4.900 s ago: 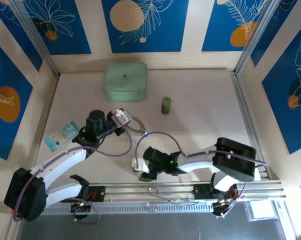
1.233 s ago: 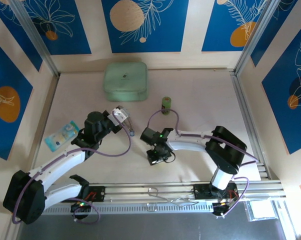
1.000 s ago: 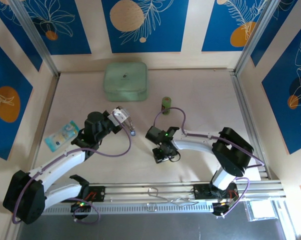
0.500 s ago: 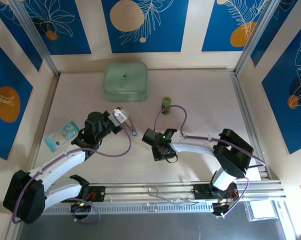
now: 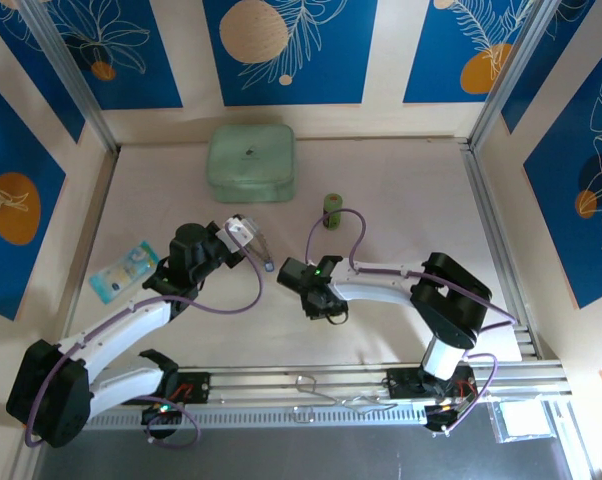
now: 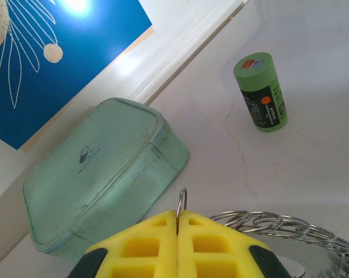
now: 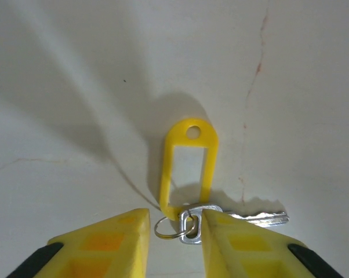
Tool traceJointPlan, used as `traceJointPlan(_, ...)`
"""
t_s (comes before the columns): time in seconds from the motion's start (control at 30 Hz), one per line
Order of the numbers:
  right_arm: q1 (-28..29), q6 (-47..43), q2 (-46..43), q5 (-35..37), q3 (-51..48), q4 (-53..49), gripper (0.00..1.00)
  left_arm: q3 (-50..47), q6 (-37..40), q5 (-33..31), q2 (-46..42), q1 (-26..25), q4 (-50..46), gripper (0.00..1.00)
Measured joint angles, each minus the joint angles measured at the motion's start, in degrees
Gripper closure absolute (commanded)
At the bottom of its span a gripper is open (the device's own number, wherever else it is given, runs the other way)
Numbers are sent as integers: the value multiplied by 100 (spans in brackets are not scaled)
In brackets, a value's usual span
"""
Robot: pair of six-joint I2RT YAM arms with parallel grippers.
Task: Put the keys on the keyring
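The keyring (image 6: 279, 223) sits pinched in the shut left gripper (image 6: 177, 229) — its lower part cut off. A yellow-tagged key (image 7: 258, 218) lies on the pale, cracked table (image 7: 76, 87) between the half-parted jaws of the right gripper (image 7: 174, 229) — grip unclear. Blue leaf-print walls (image 5: 291, 50) surround.

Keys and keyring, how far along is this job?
Done: the left gripper is shut on the keyring. In hand: the right gripper straddles the yellow-tagged key at its head, grip not clear. Left: bringing that key to the ring and threading it on.
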Motion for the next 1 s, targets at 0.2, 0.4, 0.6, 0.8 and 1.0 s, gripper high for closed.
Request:
traceJointPlan(0.2,17,74,2,39,0,-120,75,0,0,0,0,0,0,100)
traceJointPlan(0.4,37,157,2,26,0,-155,70,0,0,0,0,0,0,100)
traceJointPlan(0.6,35,227,2,-9,0,-155,66,0,0,0,0,0,0,100)
traceJointPlan(0.8,31,227,31,-107,0,-111,68,0,2,0,0,0,0,100)
traceJointPlan(1.0,24,227,201,-129,7,-111,72,0,0,0,0,0,0,100)
